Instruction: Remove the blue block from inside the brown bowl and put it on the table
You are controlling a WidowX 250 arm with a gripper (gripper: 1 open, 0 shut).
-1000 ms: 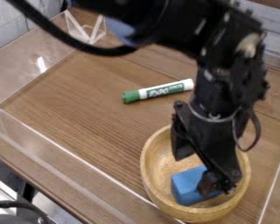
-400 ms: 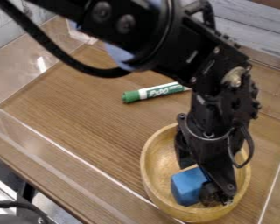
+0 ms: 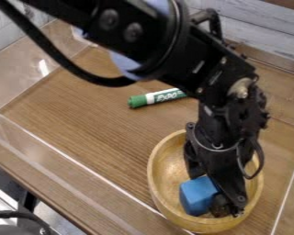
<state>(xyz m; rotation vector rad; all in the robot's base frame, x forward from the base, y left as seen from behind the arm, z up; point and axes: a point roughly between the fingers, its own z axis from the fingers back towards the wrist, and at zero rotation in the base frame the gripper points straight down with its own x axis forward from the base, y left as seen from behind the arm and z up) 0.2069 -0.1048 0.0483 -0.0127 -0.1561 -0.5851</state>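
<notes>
Watching through the camera, I am holding the robot arm [image 3: 156,41] over the near right part of the workspace, and its black gripper [image 3: 219,187] is reaching down into the brown bowl [image 3: 165,180]. I am keeping the jaws spread, released rather than clenched, and the dark fingers are hanging close around the blue block [image 3: 197,196]. The block is sitting inside the bowl, toward the near side of its floor, and the gripper is covering part of its right side. I am not seeing any grip on it, and from this angle I cannot tell whether a finger is touching it.

The bowl is resting on the table [image 3: 95,124], showing its pale wooden rim on the left and along the near edge, while the gripper is hiding much of its interior. Farther back, the green-and-white marker [image 3: 158,96] is lying on the tabletop, well apart from the block, and the arm is blocking my view of its right end. A black cable [image 3: 45,44] is curving across the upper left and meeting the arm. Low clear walls [image 3: 66,168] are edging the table, and some dark equipment [image 3: 17,223] is showing in the lower left corner, outside the wall.
</notes>
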